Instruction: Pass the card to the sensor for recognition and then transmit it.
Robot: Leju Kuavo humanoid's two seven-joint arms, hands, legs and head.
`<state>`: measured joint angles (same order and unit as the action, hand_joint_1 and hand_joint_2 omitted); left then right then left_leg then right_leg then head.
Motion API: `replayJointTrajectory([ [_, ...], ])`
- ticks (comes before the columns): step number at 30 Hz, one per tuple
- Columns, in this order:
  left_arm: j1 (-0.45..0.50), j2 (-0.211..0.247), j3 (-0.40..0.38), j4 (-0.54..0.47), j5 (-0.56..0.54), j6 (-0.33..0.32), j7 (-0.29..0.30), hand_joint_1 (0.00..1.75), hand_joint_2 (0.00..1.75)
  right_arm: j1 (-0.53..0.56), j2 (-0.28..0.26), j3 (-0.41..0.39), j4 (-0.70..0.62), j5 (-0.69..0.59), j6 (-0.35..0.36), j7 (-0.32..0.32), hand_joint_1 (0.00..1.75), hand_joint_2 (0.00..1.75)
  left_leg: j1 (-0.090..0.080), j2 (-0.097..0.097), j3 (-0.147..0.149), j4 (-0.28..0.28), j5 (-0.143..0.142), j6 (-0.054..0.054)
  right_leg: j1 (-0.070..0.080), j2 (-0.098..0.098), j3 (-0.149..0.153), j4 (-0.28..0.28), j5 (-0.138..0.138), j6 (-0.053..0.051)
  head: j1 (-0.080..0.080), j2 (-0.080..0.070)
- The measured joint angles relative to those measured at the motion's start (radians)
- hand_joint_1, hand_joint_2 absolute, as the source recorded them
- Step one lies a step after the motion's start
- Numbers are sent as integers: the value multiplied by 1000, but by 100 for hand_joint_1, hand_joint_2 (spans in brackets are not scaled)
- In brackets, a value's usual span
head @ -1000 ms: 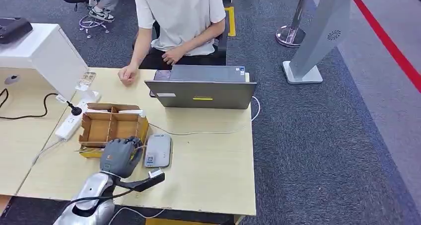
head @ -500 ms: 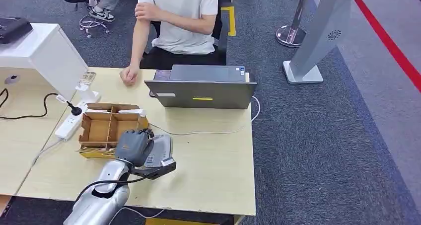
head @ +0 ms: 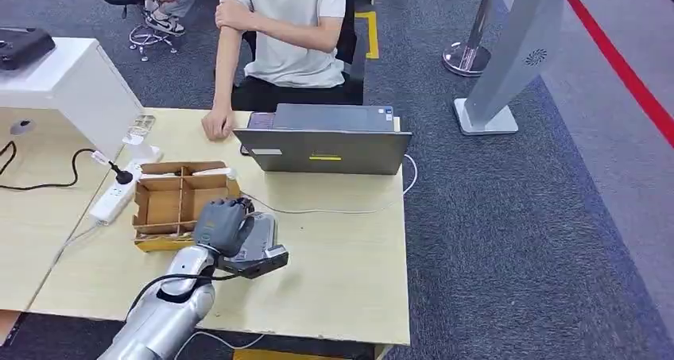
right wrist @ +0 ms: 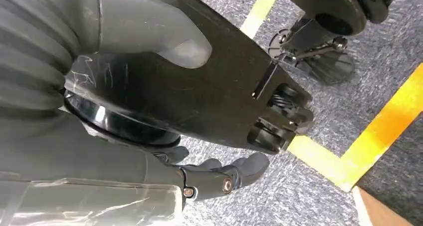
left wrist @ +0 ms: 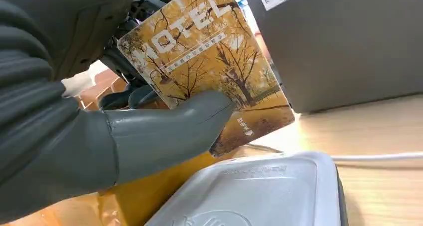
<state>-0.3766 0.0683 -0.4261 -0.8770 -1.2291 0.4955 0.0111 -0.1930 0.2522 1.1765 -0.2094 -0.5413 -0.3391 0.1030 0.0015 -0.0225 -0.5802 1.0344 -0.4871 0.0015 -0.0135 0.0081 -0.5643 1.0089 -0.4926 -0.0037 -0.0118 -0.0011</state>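
Observation:
My left hand (head: 222,225) hangs over the grey-white card sensor (head: 265,234) on the wooden table (head: 342,272), covering its left part. In the left wrist view the thumb (left wrist: 164,123) and the dark fingers behind pinch a yellow hotel card (left wrist: 209,61) printed with autumn trees. The card stands tilted just above the sensor's pale top (left wrist: 264,191); I cannot tell whether they touch. My right hand (right wrist: 214,178) hangs down beside my body above the carpet, fingers loosely apart and holding nothing.
A divided cardboard box (head: 176,205) sits just left of the sensor, a white power strip (head: 114,201) beyond it. A grey laptop (head: 322,149) stands behind, its cable (head: 334,211) running across the table. A person sits opposite with a hand (head: 216,125) on the table.
My left hand has carried the card rightward and forward, from beside the cardboard box to above the sensor. The person has lifted one arm and folded it across the chest.

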Motion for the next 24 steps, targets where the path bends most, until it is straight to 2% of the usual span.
replayJointTrajectory([
  [4, -15, 2, -14, -4, 19, -71, 5, 175, 175, 0, 0, 0, 0, 0, 0, -7, 0, 175, 0, -2, 2, 0, 1, 0, 0, -3, 3, 0, 0, 0, 0, 0],
  [8, -13, 8, -24, -31, 30, -103, 11, 175, 175, 0, 0, 0, 0, 0, 0, -8, 0, 175, 0, -3, 3, 0, 3, 0, 0, -3, 4, 0, 0, 0, 0, 0],
  [24, 81, 74, -42, -191, 10, -93, 50, 175, 175, 0, 0, 0, 0, 2, -11, -9, 0, 175, 0, -2, 0, 0, 4, -1, 0, -2, 0, 0, 1, 0, 0, 0],
])
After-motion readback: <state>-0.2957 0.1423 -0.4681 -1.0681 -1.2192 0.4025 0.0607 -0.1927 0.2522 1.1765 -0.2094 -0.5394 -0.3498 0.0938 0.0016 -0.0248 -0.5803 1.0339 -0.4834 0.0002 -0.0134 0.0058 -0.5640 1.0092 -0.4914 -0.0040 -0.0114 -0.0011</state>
